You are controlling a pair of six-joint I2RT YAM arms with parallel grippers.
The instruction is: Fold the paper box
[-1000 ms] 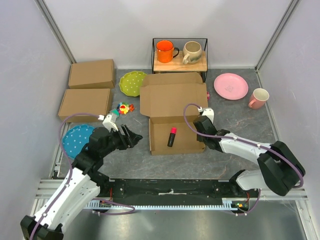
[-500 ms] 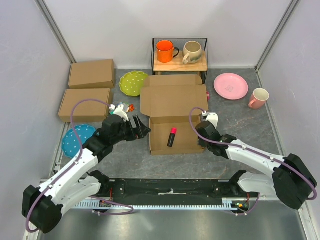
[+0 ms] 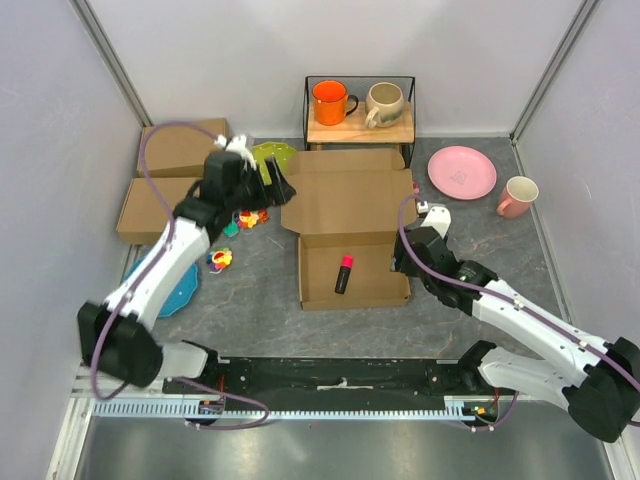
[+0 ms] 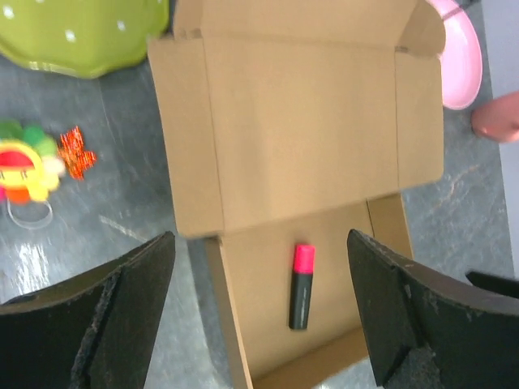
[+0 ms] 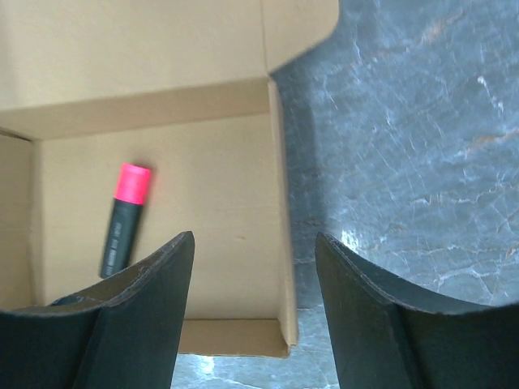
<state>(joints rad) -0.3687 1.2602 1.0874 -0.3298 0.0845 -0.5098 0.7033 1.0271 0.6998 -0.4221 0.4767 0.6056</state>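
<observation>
Now, paper box [image 5: 203, 203] wall, below right fingers [image 5: 130, 324]

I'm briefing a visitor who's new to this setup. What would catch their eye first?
The open paper box in the middle of the table, with a pink-capped marker lying in its tray. It is flanked by the left gripper beside the lid's left edge and the right gripper at the tray's right wall, jaws open on both. The orange mug on the rack at the back stands out too.
</observation>
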